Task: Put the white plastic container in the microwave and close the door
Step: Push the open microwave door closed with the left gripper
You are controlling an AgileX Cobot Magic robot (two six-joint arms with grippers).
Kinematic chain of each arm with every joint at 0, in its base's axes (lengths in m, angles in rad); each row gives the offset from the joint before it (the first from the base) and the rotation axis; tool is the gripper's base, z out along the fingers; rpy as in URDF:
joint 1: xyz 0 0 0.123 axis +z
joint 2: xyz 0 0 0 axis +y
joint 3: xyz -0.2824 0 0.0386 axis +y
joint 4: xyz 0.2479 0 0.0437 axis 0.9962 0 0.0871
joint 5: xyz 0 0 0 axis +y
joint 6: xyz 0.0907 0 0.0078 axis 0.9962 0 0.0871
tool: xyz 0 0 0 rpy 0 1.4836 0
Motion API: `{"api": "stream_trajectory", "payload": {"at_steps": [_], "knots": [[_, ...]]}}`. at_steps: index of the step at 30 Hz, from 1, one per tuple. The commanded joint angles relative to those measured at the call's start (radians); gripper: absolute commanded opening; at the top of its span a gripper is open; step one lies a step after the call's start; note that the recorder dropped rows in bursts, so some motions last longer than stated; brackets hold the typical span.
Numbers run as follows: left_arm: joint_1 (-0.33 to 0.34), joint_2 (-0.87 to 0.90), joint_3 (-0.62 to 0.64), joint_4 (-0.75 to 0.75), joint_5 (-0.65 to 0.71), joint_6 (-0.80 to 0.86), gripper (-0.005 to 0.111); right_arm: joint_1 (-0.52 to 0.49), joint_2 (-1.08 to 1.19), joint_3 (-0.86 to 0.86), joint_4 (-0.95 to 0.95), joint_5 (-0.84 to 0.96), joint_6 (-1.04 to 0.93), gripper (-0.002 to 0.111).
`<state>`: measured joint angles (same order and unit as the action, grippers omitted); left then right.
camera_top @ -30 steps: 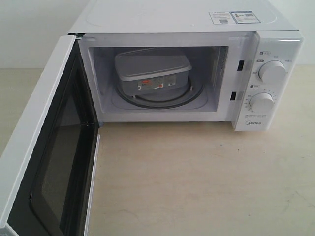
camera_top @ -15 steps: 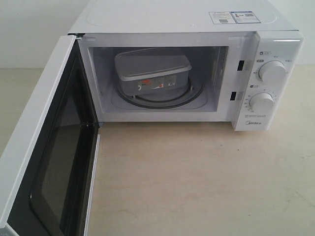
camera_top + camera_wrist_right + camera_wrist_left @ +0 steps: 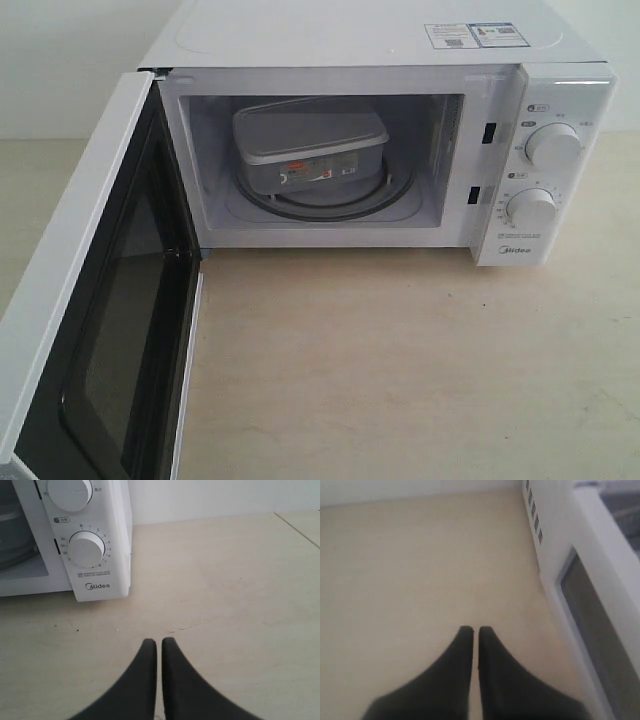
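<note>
We see a pale beige table (image 3: 400, 370) with a faint grain, running back to a white wall (image 3: 60, 60). The microwave (image 3: 330, 30) stands directly on it toward the back, and its open door (image 3: 70, 300) swings out over the left part of the surface. In the right wrist view we make out a thin scratch (image 3: 185, 627) on the tabletop, a few dark specks (image 3: 77, 629) near the microwave's front corner, and a seam (image 3: 297, 530) farther out.

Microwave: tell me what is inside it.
Inside the microwave, seen past the open door, the white plastic container sits, lid on, upon the glass turntable. The lid hides its contents, and the container covers the turntable's middle.
</note>
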<state>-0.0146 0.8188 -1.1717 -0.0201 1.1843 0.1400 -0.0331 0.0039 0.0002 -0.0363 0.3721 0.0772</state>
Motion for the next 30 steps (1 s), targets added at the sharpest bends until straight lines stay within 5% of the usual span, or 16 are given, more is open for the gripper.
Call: {"api": "stream_trajectory", "payload": {"at_steps": [1, 4, 7, 12, 17, 20, 30], "knots": [[-0.009, 0.159, -0.008, -0.113, 0.037, 0.243, 0.004, -0.005, -0.004, 0.000, 0.001, -0.010, -0.008, 0.001], [-0.009, 0.278, -0.008, -0.299, 0.037, 0.444, 0.004, -0.005, -0.004, 0.000, 0.001, -0.010, -0.008, 0.001], [-0.015, 0.369, 0.005, -0.324, 0.037, 0.565, 0.004, -0.005, -0.004, 0.000, 0.001, -0.010, -0.008, 0.001], [-0.159, 0.436, 0.058, -0.473, 0.037, 0.738, 0.004, -0.005, -0.004, 0.000, 0.001, -0.010, -0.008, 0.001], [-0.250, 0.498, 0.077, -0.524, 0.019, 0.759, 0.004, -0.005, -0.004, 0.000, 0.001, -0.010, -0.008, 0.001], [-0.297, 0.525, 0.077, -0.609, -0.112, 0.793, 0.004, -0.005, -0.004, 0.000, 0.001, -0.010, -0.008, 0.001], [-0.334, 0.566, 0.073, -0.766, -0.314, 0.931, 0.004, -0.005, -0.004, 0.000, 0.001, -0.010, -0.008, 0.001]]}}
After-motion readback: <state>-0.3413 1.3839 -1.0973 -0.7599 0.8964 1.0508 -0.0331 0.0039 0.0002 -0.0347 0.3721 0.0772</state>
